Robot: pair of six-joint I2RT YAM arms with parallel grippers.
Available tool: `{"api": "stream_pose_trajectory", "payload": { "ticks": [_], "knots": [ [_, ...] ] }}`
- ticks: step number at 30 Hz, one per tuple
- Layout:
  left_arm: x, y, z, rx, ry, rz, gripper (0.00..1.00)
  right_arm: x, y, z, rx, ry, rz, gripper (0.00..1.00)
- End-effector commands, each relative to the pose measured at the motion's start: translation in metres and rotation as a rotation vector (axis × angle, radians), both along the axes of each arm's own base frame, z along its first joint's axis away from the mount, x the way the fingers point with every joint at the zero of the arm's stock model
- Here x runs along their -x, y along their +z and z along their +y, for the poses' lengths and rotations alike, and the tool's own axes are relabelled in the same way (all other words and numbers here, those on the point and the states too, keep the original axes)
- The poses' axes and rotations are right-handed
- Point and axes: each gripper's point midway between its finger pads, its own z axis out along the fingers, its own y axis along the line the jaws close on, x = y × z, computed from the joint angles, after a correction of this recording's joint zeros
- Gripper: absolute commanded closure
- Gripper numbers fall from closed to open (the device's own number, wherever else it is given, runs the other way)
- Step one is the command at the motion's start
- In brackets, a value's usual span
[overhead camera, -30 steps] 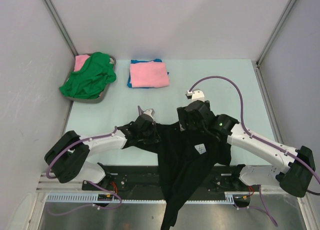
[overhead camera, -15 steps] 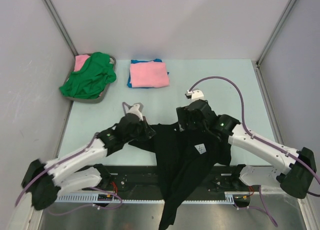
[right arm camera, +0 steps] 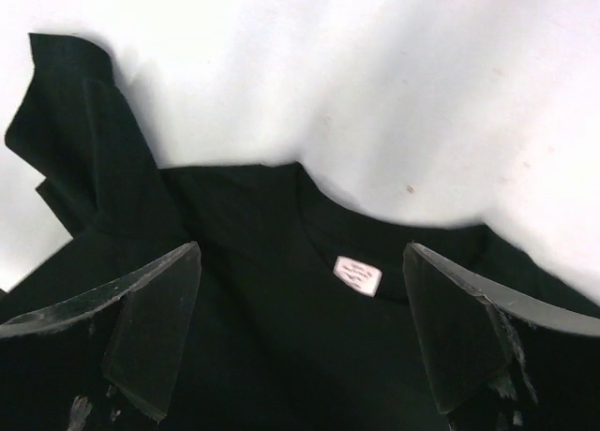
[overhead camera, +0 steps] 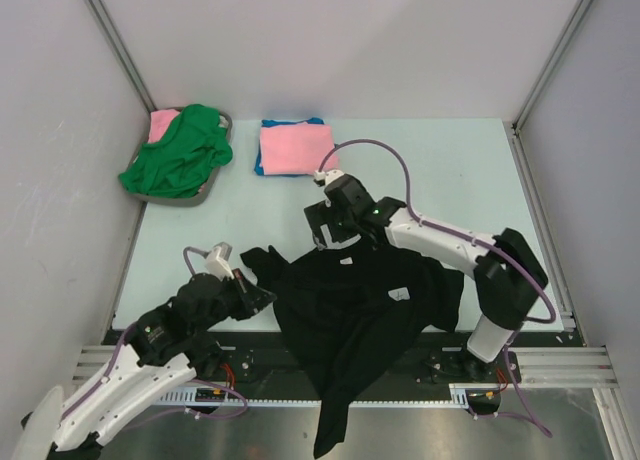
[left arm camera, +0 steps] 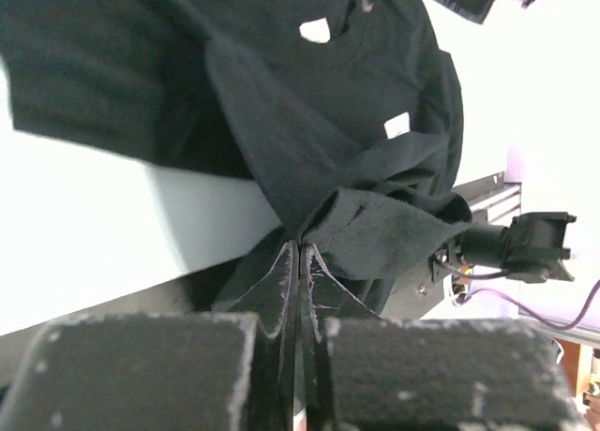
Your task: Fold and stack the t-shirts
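Note:
A large black t-shirt [overhead camera: 350,310] lies crumpled at the near middle of the table, its lower part hanging over the front edge. My left gripper [overhead camera: 262,295] is shut on a fold of its left side; in the left wrist view the fingertips [left arm camera: 300,248] pinch black cloth [left arm camera: 375,234]. Over the collar hovers my right gripper [overhead camera: 333,242], open. In the right wrist view its fingers [right arm camera: 150,328] stand wide on either side of the small white label [right arm camera: 357,275]. A folded pink t-shirt [overhead camera: 297,147] lies on a blue one [overhead camera: 259,165] at the back.
A grey basket [overhead camera: 190,200] at the back left holds a heaped green t-shirt [overhead camera: 180,155] and some pink cloth [overhead camera: 162,123]. Grey walls close the table's left, back and right. A metal rail [overhead camera: 300,400] with the arm bases runs along the front edge.
My left arm has drawn back toward the near left, dragging the black t-shirt's left side with it. My right gripper has swung left and farther back to the collar, staying open.

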Motion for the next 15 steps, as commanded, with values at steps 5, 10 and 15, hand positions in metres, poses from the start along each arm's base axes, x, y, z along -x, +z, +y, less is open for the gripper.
{"api": "stream_pose_trajectory", "payload": {
  "ticks": [5, 10, 15],
  "knots": [
    [0.026, -0.016, 0.013, 0.040, 0.012, 0.099, 1.00, 0.015, -0.026, 0.077, -0.093, 0.286, 0.137, 0.07],
    [0.021, -0.013, 0.012, 0.010, 0.012, 0.091, 1.00, 0.025, -0.047, 0.107, -0.069, 0.352, 0.174, 0.08],
    [0.019, -0.010, 0.012, 0.011, 0.019, 0.078, 1.00, 0.032, -0.058, 0.142, -0.039, 0.415, 0.186, 0.08]
  ]
}}
